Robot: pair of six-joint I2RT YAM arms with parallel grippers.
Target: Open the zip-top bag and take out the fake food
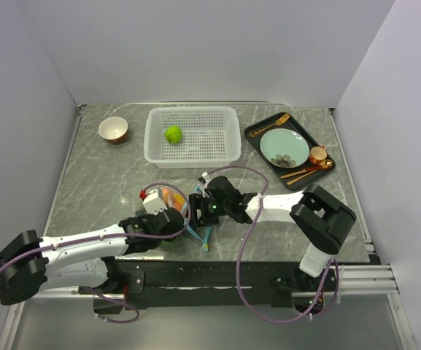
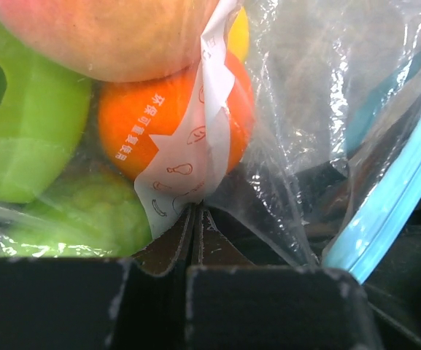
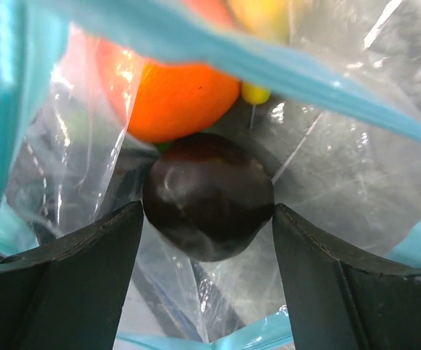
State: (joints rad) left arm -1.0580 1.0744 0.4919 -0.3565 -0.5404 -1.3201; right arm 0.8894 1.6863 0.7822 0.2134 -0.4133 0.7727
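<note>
Right gripper [image 3: 206,213] spread at bag [image 3: 356,168] mouth; dark piece [image 3: 209,191] dead ahead between fingers, orange [image 3: 174,98] beyond. Left gripper [image 2: 195,219] pinches bag film. Bag lies at near table [image 1: 93,182] edge, between arms.

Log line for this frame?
left gripper: shut on zip-top bag | right gripper: open, dark fruit between its jaws | orange: in bag | white basket: one green fruit

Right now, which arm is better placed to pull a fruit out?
Probably right: the open right tool flanks the dark fruit at the mouth of the zip-top bag, while the left tool pinches its plastic.
</note>
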